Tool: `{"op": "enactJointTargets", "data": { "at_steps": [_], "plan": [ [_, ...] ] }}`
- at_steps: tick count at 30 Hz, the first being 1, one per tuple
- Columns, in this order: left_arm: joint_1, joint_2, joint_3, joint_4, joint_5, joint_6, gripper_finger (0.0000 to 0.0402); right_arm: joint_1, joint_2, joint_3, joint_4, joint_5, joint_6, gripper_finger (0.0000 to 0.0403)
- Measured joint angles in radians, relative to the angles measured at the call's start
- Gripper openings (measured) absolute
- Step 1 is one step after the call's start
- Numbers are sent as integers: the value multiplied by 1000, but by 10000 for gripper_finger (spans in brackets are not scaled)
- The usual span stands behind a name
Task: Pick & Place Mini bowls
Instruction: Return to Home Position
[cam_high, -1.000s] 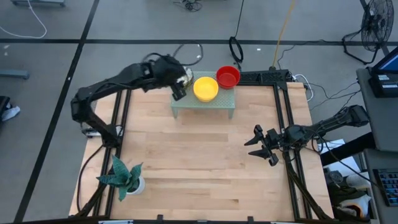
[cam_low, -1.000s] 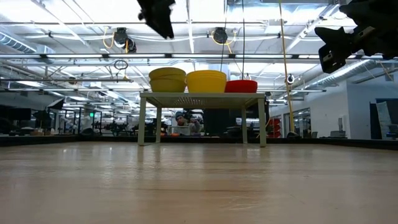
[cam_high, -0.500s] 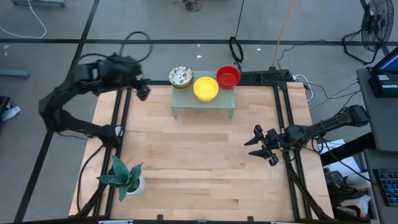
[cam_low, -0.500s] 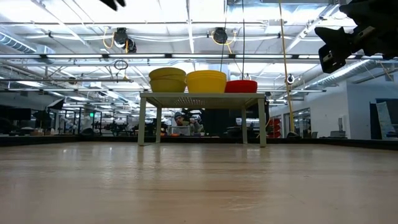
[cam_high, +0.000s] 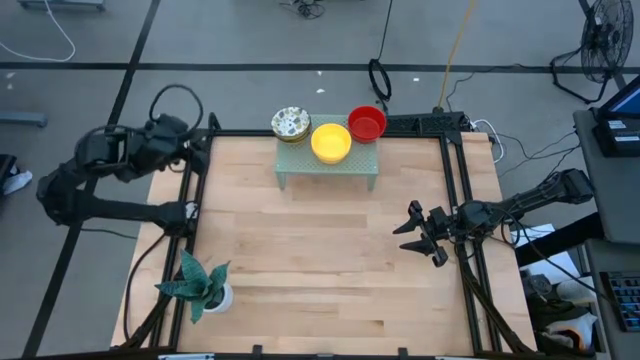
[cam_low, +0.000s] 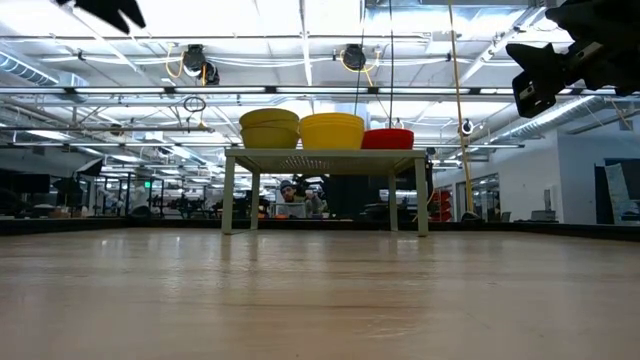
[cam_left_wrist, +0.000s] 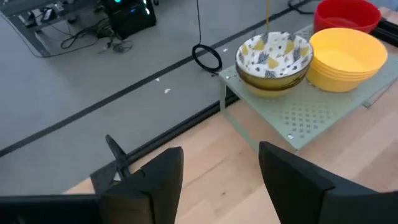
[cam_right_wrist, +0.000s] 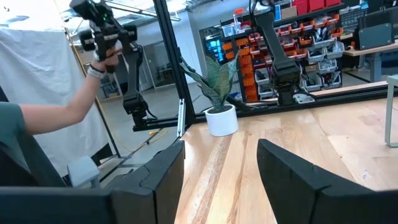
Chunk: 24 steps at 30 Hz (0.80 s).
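The bowls (cam_high: 331, 142) are stacked on the rack (cam_high: 330, 171), and the left gripper (cam_left_wrist: 219, 154) and right gripper (cam_right_wrist: 221, 149) are held open and empty

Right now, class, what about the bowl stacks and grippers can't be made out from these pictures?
Bowl count per stack, high view: only the tops show of the yellow stack, red stack and patterned stack.
Red stack, left wrist view: cut by the top edge.
Left gripper, low view: cut by the top edge.

bowl stacks (cam_high: 331, 142) in row on rack (cam_high: 328, 171)
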<state>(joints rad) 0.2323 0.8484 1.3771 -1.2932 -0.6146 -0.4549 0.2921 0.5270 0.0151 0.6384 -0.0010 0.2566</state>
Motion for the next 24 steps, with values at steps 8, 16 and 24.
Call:
{"op": "enactJointTargets", "data": {
  "at_steps": [8,16,24],
  "plan": [
    [-28,-160,-334,258,-15,-28,214,0,0,0,0,0,0,190],
    [-57,-194,-648,758,-14,99,214,0,0,0,0,0,0,189],
    [-58,-205,-920,1208,-14,156,214,0,0,0,0,0,0,188]
  ]
}}
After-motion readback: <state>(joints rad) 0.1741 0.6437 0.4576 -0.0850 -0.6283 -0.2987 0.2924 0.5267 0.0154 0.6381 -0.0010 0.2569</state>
